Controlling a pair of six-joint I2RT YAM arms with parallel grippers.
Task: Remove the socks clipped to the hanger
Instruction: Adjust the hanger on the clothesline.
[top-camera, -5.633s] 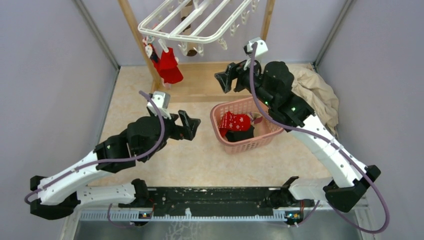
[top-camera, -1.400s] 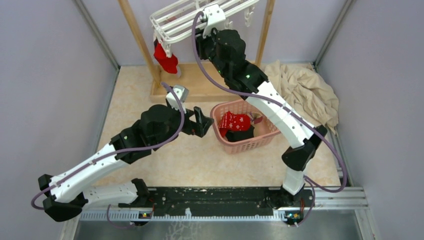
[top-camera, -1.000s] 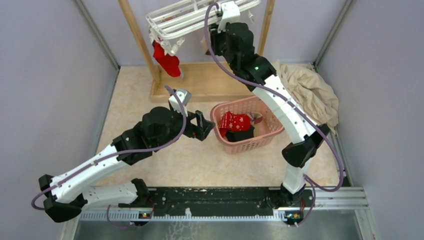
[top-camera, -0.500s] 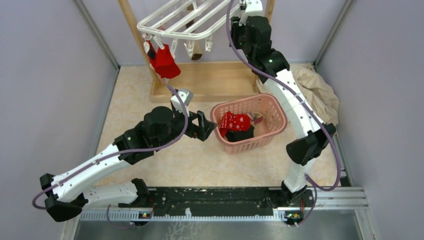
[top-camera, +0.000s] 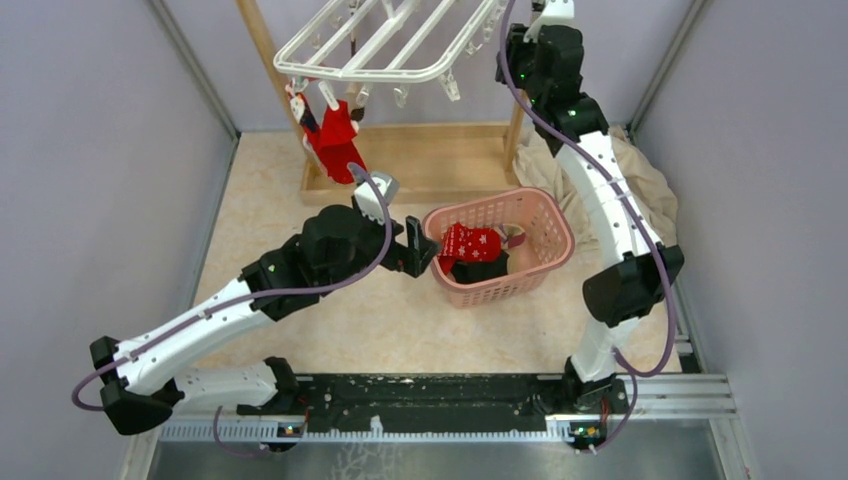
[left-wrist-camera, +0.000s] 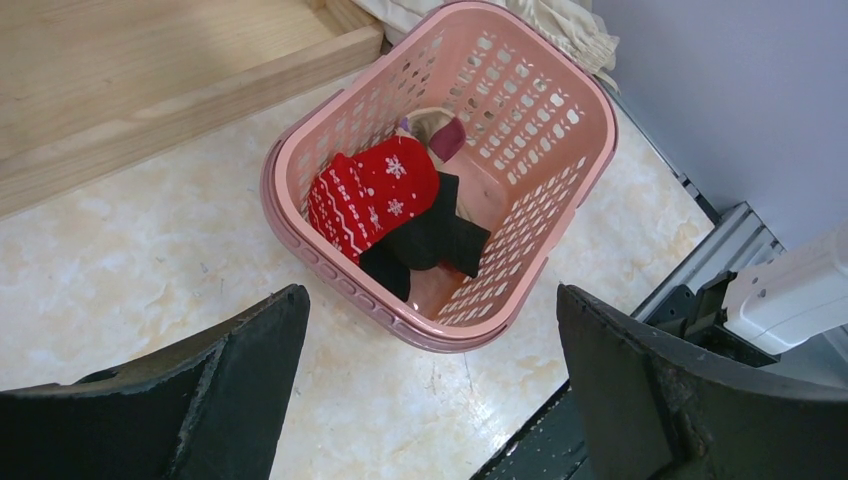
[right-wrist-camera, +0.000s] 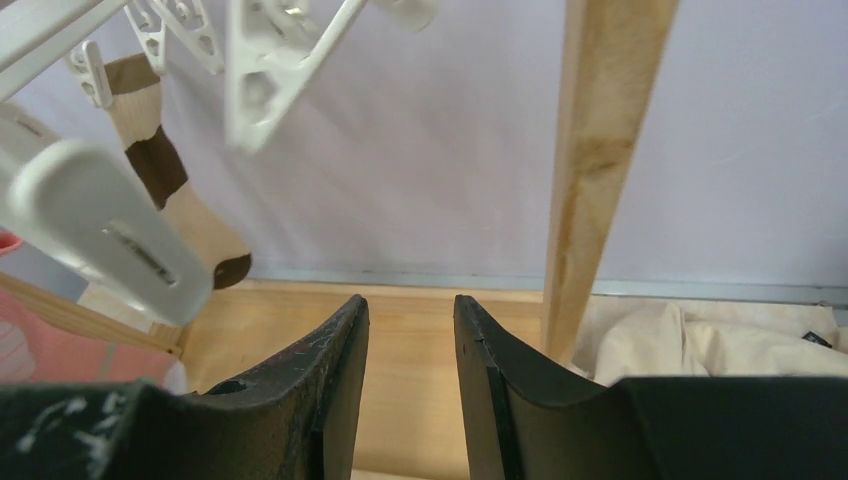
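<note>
My left fingers (left-wrist-camera: 265, 360) hang spread wide above the pink basket (left-wrist-camera: 590, 130), where a patterned red sock (left-wrist-camera: 375, 195) and a black sock (left-wrist-camera: 430, 235) lie. My right fingers (right-wrist-camera: 340, 350), narrowly apart and empty, sit beside the white hanger (top-camera: 370, 45). A red sock (top-camera: 335, 135) and a striped sock (right-wrist-camera: 165, 190) hang clipped there.

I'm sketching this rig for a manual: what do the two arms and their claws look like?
The left arm and right arm have white links, black joints and a looping purple cable. A white camera block tops each wrist. The left claw and right claw are black with broad curved fingers, the right's scuffed whitish.
</note>
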